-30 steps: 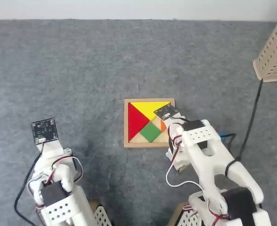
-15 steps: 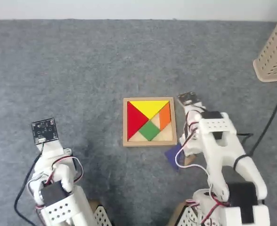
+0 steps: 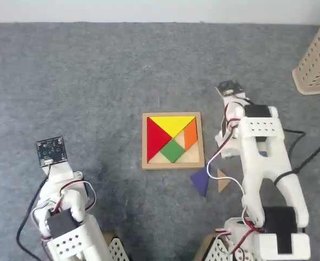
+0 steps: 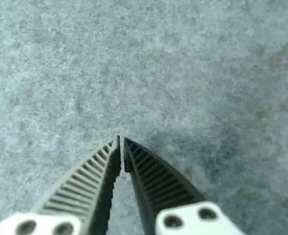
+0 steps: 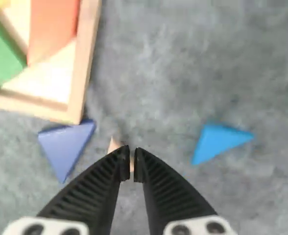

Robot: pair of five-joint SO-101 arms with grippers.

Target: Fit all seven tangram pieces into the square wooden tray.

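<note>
Four pieces are seen seated in the square wooden tray (image 3: pixel 145 142): one yellow triangle (image 3: pixel 172 124), one red triangle (image 3: pixel 157 139), one green square (image 3: pixel 173 151) and one orange parallelogram (image 3: pixel 190 135). Three are left on the grey carpet (image 3: pixel 94 81) beside the tray: a dark blue triangle (image 3: pixel 201 178), a tan triangle (image 3: pixel 222 182) and a light blue triangle (image 5: pixel 220 141). The left gripper (image 4: pixel 121 142) and the right gripper (image 5: pixel 132 151) are each held all but closed, with nothing gripped.

Right hand (image 3: pixel 224 149) up: purple triangle (image 3: pixel 201 179) and tan triangle (image 3: pixel 222 181) loose beside it, partly filled tray (image 3: pixel 145 141) just beyond.
</note>
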